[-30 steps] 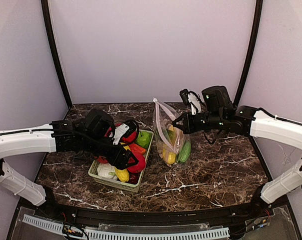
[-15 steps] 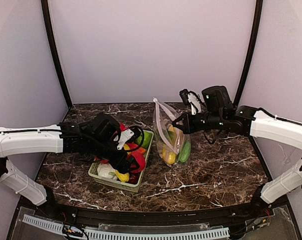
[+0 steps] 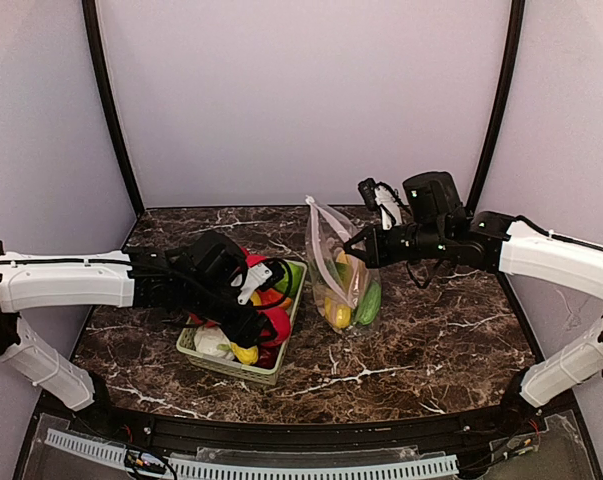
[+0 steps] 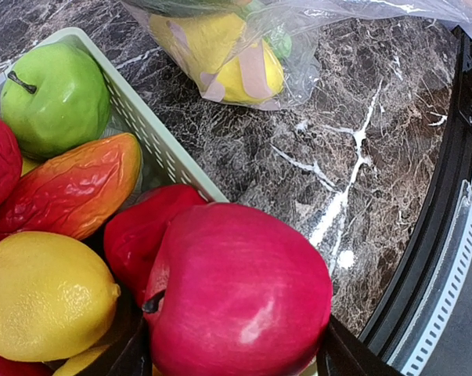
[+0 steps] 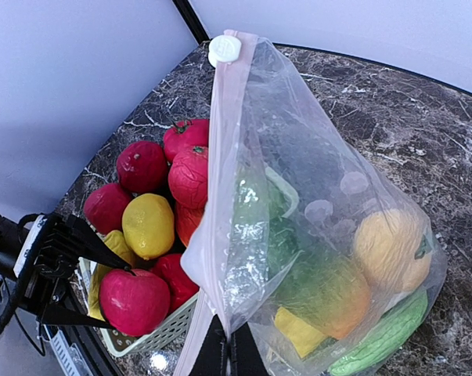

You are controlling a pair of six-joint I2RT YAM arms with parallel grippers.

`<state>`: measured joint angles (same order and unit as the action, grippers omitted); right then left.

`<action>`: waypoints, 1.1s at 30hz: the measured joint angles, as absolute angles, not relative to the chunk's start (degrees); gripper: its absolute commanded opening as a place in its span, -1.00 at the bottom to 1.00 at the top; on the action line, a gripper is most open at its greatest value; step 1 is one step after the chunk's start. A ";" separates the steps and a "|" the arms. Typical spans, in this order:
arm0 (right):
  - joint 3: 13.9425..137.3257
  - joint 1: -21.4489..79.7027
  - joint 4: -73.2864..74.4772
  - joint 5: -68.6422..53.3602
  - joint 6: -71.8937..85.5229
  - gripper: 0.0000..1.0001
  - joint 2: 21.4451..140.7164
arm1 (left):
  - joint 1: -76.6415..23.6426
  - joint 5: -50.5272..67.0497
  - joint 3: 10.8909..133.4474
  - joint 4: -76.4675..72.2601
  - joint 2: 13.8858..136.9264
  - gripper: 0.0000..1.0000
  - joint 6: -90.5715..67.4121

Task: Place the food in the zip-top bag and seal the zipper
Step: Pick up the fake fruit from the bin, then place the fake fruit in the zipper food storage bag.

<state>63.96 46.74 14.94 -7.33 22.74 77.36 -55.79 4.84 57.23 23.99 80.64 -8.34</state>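
Left tool (image 5: pixel 117 296) gapes around red apple (image 4: pixel 236 298), lemon (image 4: pixel 44 294) and basket wall (image 4: pixel 153 145) alongside; right tool (image 5: pixel 226 345) clamps zip-top bag (image 5: pixel 314 180).

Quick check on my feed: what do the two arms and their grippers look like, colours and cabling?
The left arm and right arm have glossy white link shells with black joints and wrist housings. The left gripper and right gripper have slim black fingers and a white part beside the wrist. A thin black cable loops under the right wrist.
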 measured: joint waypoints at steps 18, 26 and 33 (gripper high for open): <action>63.96 46.72 14.94 -7.49 22.74 -1.00 76.86 | -55.83 4.84 59.55 25.67 78.96 0.10 -8.67; 63.96 46.72 14.79 -8.19 22.52 -1.00 76.44 | -55.83 5.15 69.80 23.51 75.02 0.06 -10.35; 63.94 46.70 14.06 -10.85 21.98 -1.00 76.07 | -55.81 5.58 76.47 17.02 80.40 0.05 -12.82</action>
<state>63.94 46.70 14.06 -10.85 21.98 76.07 -55.81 5.58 76.47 17.02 80.40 -12.82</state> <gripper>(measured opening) 0.006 0.645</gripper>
